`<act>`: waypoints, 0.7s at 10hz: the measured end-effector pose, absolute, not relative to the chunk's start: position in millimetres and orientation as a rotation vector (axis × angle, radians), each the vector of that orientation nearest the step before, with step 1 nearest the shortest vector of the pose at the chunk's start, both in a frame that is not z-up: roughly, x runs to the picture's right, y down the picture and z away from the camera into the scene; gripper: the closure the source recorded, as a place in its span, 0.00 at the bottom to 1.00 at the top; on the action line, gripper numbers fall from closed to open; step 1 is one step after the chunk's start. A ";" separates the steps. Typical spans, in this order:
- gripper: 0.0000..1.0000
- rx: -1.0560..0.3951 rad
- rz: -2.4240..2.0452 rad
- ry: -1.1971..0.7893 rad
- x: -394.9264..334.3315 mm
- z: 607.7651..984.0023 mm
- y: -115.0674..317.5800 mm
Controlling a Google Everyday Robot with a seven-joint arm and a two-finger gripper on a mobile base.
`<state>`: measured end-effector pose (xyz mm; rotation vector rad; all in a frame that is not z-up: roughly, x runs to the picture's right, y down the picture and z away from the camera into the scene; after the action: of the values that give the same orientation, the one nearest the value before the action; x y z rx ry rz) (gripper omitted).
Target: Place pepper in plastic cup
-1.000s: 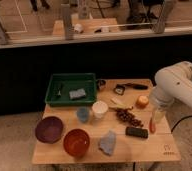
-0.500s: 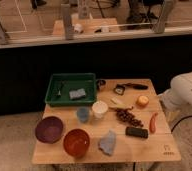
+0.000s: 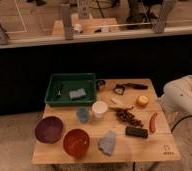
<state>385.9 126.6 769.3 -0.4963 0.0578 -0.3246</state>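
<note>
Dark panelling and a glass-railed ledge run behind a low wooden table point(image 3: 144, 148) that fills the lower middle of the frame. On its right side, near the edge, the pepper point(image 3: 153, 121) lies flat, slim and red-orange, pointing roughly up and down the frame. It is well apart from the plastic cup point(image 3: 82, 114), which stands upright near the table's centre, just left of a white cup point(image 3: 99, 108). Between cups and pepper sit a dark beaded cluster point(image 3: 128, 118) and a black block point(image 3: 136, 132), with a round orange fruit point(image 3: 142, 100) above the pepper. A green tray point(image 3: 53, 101) holds the upper left; a purple bowl point(image 3: 49, 129) and orange-red bowl point(image 3: 76, 141) sit lower left. The white arm point(image 3: 185, 96) bulks at the right edge, clear of the table; the gripper is hidden there, its jaws apart and holding nothing.
</note>
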 end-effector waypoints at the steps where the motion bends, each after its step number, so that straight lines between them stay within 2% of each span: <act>1: 0.20 -0.496 -0.328 0.056 383.9 770.2 125.6; 4: 0.20 -0.501 -0.326 0.042 382.1 772.5 126.3; 7: 0.20 -0.533 -0.357 -0.064 377.7 797.8 147.7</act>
<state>377.7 147.7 797.8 -0.5335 -0.0643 -0.3568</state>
